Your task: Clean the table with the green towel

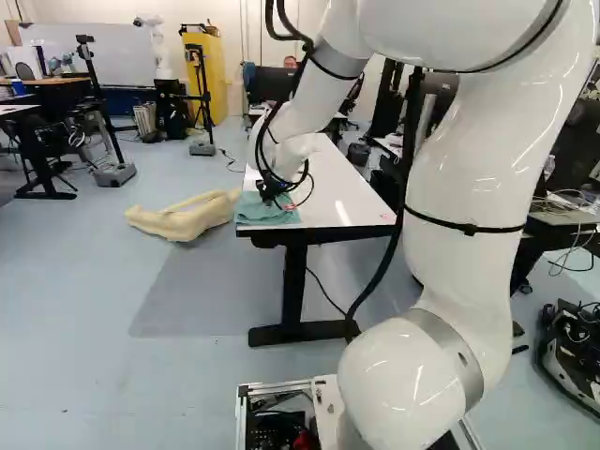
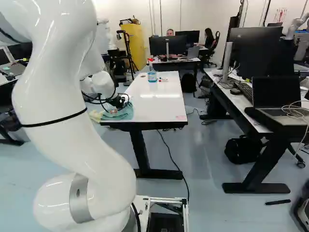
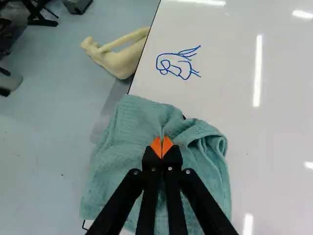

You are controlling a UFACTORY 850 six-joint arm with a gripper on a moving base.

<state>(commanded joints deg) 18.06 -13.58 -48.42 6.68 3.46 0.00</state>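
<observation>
Nearest, the smooth, glossy white arm rises from the foot of the left base view, right of the middle, its rounded joints banded in matt grey. Beyond it, left of the upper middle, stands the table, with a shiny white top and dark, blocky legs. The green towel, soft, finely ribbed and rumpled, lies on its near left corner, along the long edge. The black gripper points down into the cloth; in the wrist view its orange pads are clenched on a pinched ridge of the towel, with a looser fold curling up beside them. Left of the table is a smooth beige limb-like form on the floor. Ahead of the gripper, thin looping blue lines mark the tabletop. Farther off, at the upper middle of the right base view, stands a clear spray bottle of blue liquid with a red nozzle; the slim things beside it look like markers.
</observation>
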